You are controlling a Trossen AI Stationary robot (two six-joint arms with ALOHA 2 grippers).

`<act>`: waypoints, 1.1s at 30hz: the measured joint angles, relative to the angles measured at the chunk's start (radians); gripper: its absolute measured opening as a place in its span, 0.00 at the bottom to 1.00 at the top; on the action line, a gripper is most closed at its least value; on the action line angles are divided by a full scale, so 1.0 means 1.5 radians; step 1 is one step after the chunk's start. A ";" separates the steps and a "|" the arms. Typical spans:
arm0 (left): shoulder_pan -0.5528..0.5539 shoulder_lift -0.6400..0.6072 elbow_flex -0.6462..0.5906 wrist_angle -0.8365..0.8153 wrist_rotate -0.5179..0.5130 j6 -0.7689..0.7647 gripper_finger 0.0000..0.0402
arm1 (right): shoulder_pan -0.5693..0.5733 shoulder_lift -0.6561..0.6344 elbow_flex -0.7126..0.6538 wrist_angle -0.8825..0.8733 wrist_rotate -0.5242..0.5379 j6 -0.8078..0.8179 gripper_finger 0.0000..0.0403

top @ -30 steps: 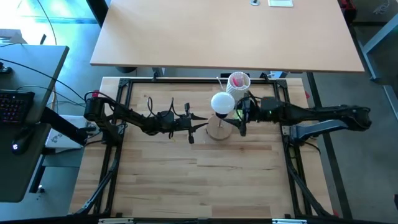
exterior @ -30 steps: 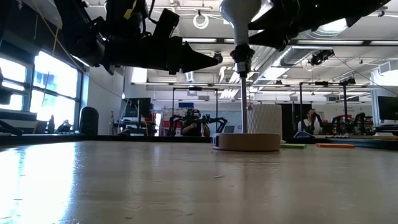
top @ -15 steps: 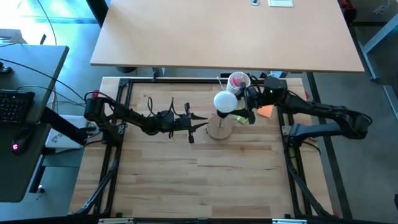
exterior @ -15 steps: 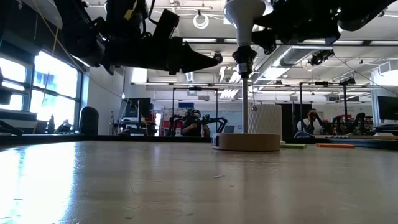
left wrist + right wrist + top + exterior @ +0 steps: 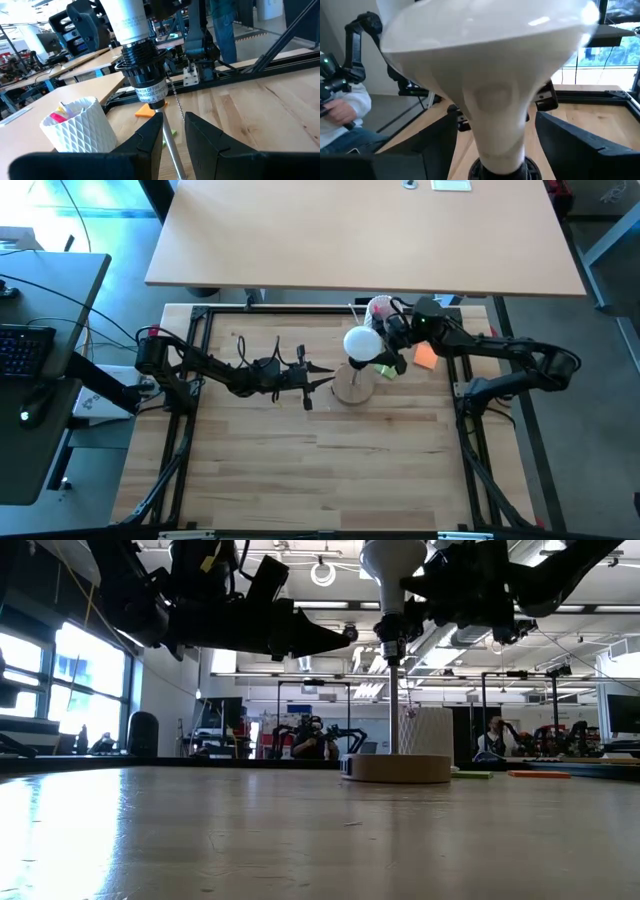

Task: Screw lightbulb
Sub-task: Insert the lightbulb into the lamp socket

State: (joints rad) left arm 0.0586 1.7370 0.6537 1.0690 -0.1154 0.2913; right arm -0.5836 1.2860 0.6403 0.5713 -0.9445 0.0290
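Low view chops off the top of the lightbulb (image 5: 391, 565). In the right wrist view its globe runs off the top, and the black socket (image 5: 504, 168) is cut at the bottom. From above, the bulb covers the socket, so can't tell how far it's threaded in

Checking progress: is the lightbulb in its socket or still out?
In: the lightbulb stands upright with its neck in the black socket atop the stand's rod.
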 joint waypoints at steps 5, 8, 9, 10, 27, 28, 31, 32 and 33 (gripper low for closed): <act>0.000 0.000 0.000 -0.001 0.000 -0.001 0.19 | -0.014 0.000 0.000 0.008 -0.034 0.016 0.59; 0.000 0.000 0.000 -0.002 0.000 -0.001 0.19 | -0.017 0.000 0.000 0.022 -0.039 0.032 0.55; 0.000 0.000 0.000 -0.002 0.000 -0.001 0.19 | -0.017 0.000 0.000 0.022 -0.039 0.032 0.53; 0.000 0.000 0.000 -0.002 0.000 -0.001 0.19 | -0.017 0.000 0.000 0.021 -0.039 0.031 0.51; 0.000 0.000 0.000 -0.006 0.000 -0.001 0.19 | 0.016 -0.001 0.001 -0.002 0.026 0.027 0.31; 0.000 0.000 0.000 -0.008 0.000 -0.001 0.19 | 0.023 -0.002 0.001 -0.004 0.036 0.026 0.29; 0.000 0.000 0.000 -0.013 0.000 -0.002 0.19 | 0.042 -0.011 0.001 -0.031 0.061 0.008 0.26; 0.000 0.000 0.000 -0.016 0.000 -0.002 0.19 | 0.047 -0.018 0.001 -0.048 0.077 0.000 0.25; 0.000 0.000 0.000 -0.017 0.000 -0.002 0.19 | 0.051 -0.026 0.001 -0.071 0.094 -0.007 0.24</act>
State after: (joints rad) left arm 0.0582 1.7370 0.6540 1.0430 -0.1154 0.2880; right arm -0.5077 1.2475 0.6415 0.4646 -0.8036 0.0190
